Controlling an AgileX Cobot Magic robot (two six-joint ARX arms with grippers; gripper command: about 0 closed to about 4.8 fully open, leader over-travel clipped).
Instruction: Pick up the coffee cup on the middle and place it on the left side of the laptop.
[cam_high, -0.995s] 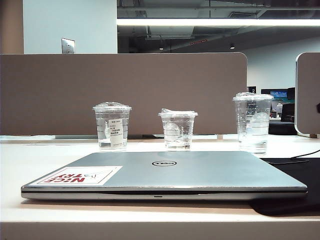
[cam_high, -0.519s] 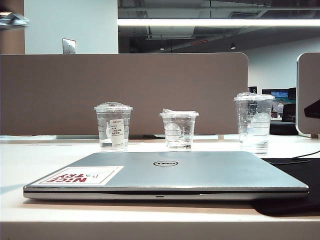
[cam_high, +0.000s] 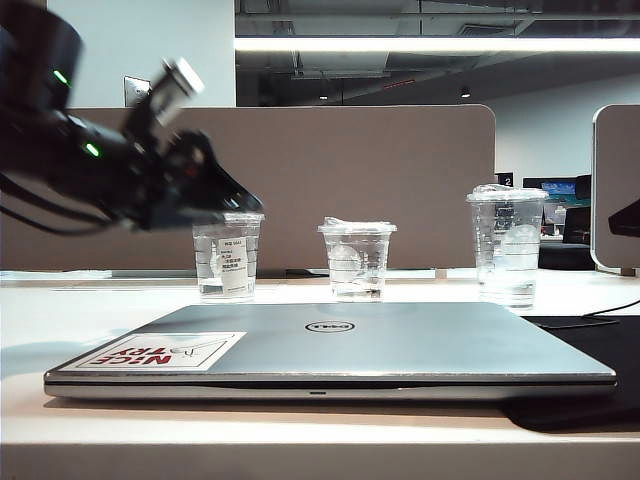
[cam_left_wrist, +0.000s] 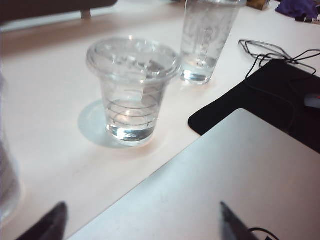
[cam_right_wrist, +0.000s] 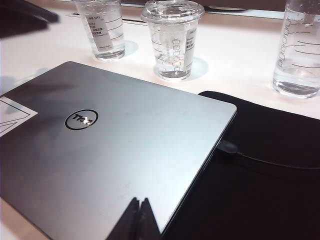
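Left fingers (cam_left_wrist: 140, 225) just swung in, spread, empty; your cup (cam_left_wrist: 132, 90) sits ahead between them, untouched on the bench (cam_left_wrist: 50, 125). Right fingers (cam_right_wrist: 140, 220) pressed together over the laptop (cam_right_wrist: 110, 145). Approach next.

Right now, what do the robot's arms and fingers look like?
The left arm is black and bulky, with small green lights, dark cables and a pale cylinder on top. The left gripper has dark pointed fingers. The right gripper is dark and wedge-shaped.
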